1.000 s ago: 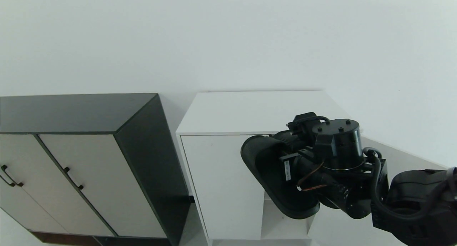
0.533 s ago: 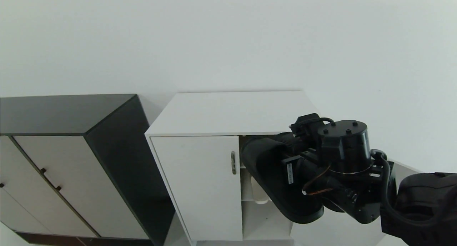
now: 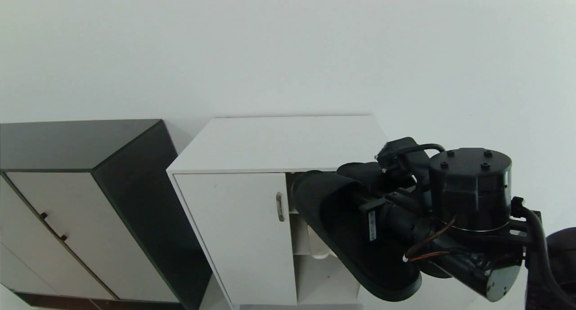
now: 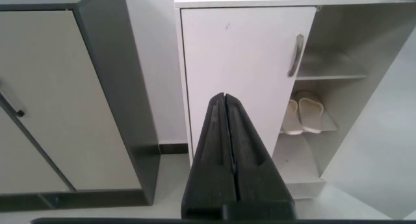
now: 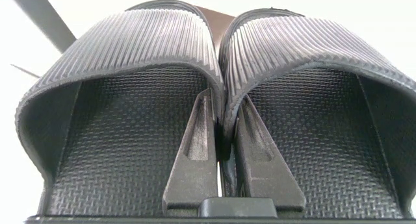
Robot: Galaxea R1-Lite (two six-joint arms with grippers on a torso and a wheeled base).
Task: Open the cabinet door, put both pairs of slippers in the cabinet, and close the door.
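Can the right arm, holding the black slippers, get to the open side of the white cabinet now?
Probably yes. The right tool, shut on the black slippers, is in front of the white cabinet's open side with nothing between. White slippers lie on one shelf; the shelf above looks free.

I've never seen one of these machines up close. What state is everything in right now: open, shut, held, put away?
white cabinet: left door shut, right side open.
white slippers: side by side on a shelf inside that cabinet.
black slippers: in the air, pinched together by the right pincer.
left pincer: shut, holding nothing.
dark cabinet: doors shut.
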